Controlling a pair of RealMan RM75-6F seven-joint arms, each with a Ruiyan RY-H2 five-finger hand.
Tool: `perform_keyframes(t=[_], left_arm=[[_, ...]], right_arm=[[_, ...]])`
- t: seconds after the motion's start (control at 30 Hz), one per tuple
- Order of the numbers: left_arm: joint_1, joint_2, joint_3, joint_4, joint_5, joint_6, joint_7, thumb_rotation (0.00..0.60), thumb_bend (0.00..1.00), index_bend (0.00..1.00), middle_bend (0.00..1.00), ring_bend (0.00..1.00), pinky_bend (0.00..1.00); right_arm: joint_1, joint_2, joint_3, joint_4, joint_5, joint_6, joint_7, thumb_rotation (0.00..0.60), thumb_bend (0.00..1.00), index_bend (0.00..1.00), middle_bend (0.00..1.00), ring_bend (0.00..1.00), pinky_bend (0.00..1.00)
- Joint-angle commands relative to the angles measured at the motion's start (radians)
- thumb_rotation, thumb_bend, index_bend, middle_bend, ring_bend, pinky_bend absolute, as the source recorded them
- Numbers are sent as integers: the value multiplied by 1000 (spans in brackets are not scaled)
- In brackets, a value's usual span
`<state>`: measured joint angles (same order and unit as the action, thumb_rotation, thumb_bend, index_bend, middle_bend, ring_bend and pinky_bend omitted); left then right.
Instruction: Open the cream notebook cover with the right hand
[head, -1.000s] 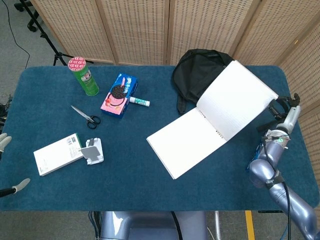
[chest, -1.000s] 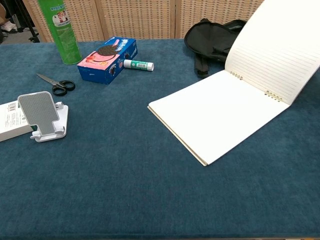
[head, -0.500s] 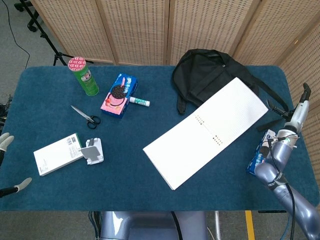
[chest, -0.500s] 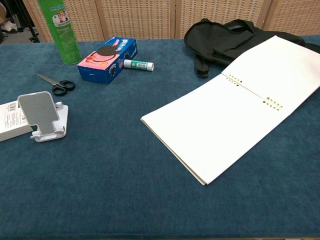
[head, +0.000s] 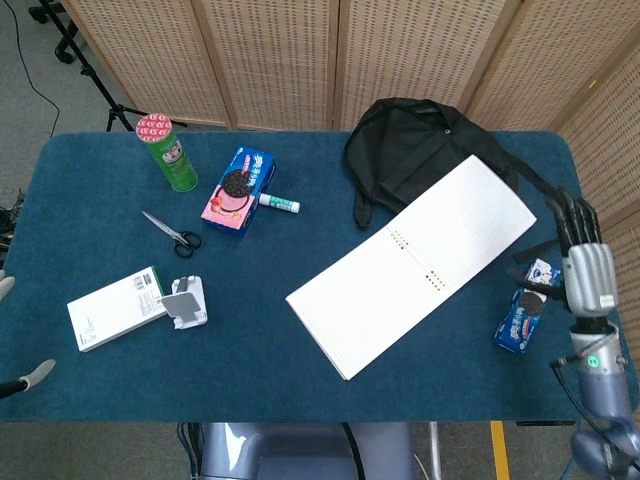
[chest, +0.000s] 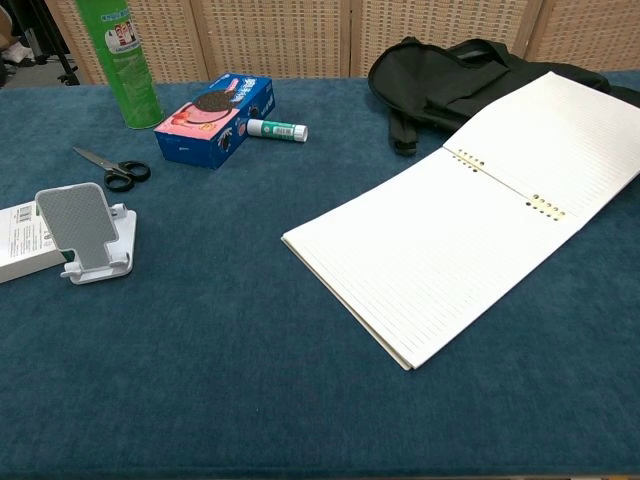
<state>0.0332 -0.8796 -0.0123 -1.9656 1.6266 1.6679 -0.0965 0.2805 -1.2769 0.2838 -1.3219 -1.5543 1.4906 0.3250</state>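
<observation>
The cream notebook (head: 410, 265) lies open and flat on the blue table, lined pages up, with its far leaf resting against the black bag (head: 420, 145). In the chest view the same notebook (chest: 470, 215) fills the right half, with no hand in sight. My right hand (head: 585, 270) hovers at the table's right edge, just right of the notebook, fingers straight and apart, holding nothing and touching nothing. Only two fingertips of my left hand (head: 32, 373) show at the left edge of the head view, spread apart with nothing between them.
A blue cookie packet (head: 522, 318) lies beside my right hand. On the left stand a green can (head: 168, 150), a cookie box (head: 238, 190), a glue stick (head: 278, 204), scissors (head: 170, 232), a phone stand (head: 185, 303) and a white box (head: 115, 308).
The raised leaf dropped flat onto the bag's edge. My right hand let go of it and drew back to the right, its fingers now spread.
</observation>
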Motion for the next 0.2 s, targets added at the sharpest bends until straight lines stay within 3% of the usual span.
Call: perform_keyframes(t=[0.03, 0.2], left_arm=[[9, -16, -1, 4, -4, 12, 22, 600, 0, 0, 0, 0, 0], [11, -21, 4, 9, 10, 10, 27, 600, 0, 0, 0, 0, 0]], right_arm=[[-113, 75, -105, -129, -82, 114, -170, 600, 0, 0, 0, 0, 0], [-165, 80, -156, -212, -123, 171, -274, 600, 0, 0, 0, 0, 0]])
